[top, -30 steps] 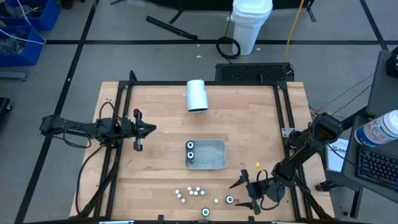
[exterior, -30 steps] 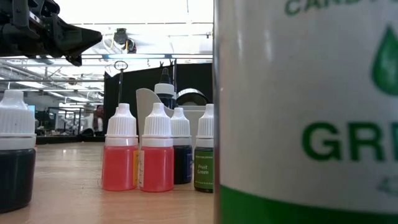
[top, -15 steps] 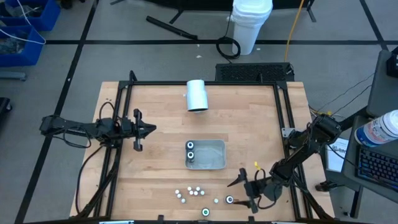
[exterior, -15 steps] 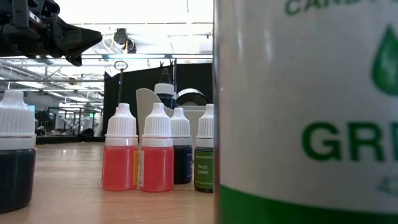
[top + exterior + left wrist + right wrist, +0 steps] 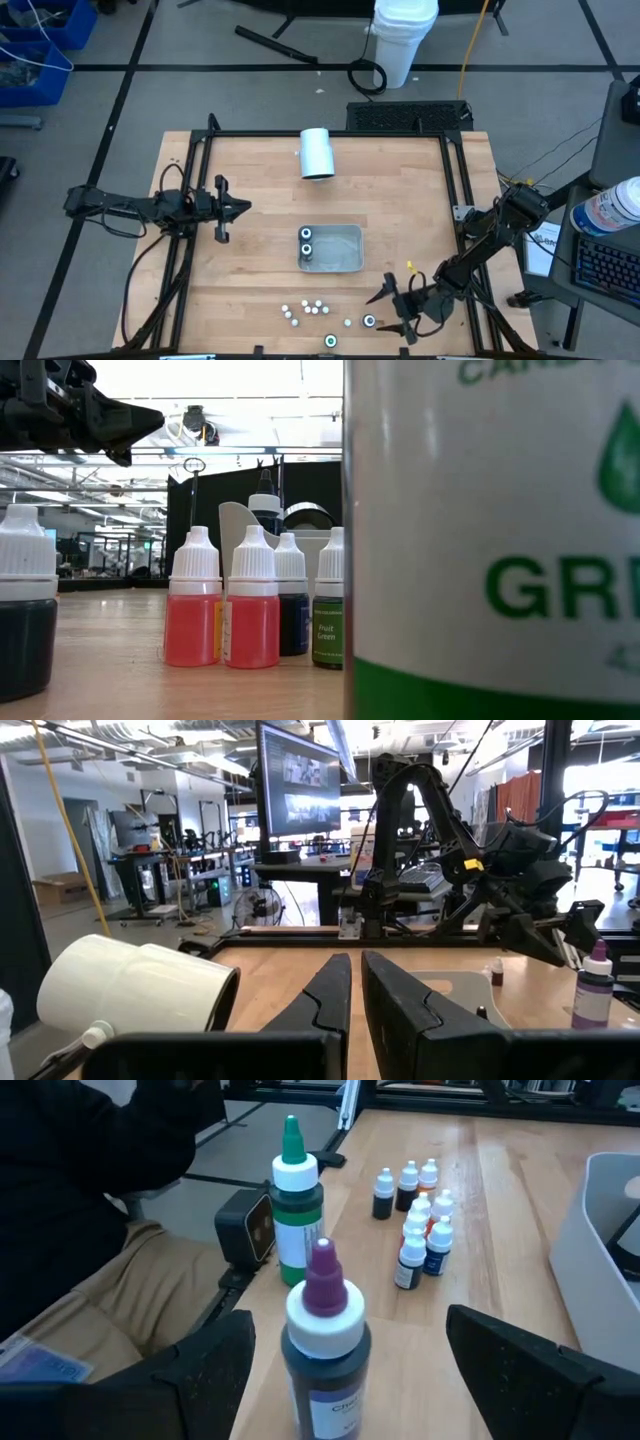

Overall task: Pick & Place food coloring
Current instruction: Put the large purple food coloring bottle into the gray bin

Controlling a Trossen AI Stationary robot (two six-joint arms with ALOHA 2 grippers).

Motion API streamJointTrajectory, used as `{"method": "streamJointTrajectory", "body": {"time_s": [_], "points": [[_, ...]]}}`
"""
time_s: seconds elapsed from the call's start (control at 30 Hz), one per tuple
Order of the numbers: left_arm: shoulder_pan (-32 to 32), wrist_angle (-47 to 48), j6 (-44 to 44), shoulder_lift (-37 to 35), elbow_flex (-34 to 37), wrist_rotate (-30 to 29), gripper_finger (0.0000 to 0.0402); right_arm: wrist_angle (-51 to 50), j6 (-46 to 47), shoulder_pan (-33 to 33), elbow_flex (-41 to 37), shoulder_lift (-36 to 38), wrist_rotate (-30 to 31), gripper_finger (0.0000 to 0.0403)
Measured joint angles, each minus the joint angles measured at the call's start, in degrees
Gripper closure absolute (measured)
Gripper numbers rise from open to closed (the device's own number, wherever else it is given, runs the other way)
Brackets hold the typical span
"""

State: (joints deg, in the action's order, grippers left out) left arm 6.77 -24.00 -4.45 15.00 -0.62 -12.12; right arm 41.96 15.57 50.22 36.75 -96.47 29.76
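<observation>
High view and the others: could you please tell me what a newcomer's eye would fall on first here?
First, the right gripper at the wooden table's near edge, jaws wide open around a purple-tipped, white-collared dark bottle without touching it. Next, the cluster of tiny white-capped food coloring bottles left of it, and the grey rectangular tray at mid-table holding two more. The left gripper waits shut at the left side.
</observation>
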Motion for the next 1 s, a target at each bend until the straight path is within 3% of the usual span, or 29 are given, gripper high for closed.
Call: {"method": "streamJointTrajectory", "body": {"time_s": [0.3,0.53,1.0], "points": [[0.0,0.3,0.1,0.0,0.0,0.0,0.0364,-1.7,-1.2,0.0,3.0,0.0,0.0,0.009],[0.0,0.4,0.2,0.0,0.0,0.0,0.0364,-2.1,-3.7,-0.3,5.8,-4.6,-0.2,0.009],[0.0,0.7,-0.8,0.0,0.0,0.0,0.0364,-5.5,-2.7,-1.2,5.8,-3.7,0.0,0.009]]}}
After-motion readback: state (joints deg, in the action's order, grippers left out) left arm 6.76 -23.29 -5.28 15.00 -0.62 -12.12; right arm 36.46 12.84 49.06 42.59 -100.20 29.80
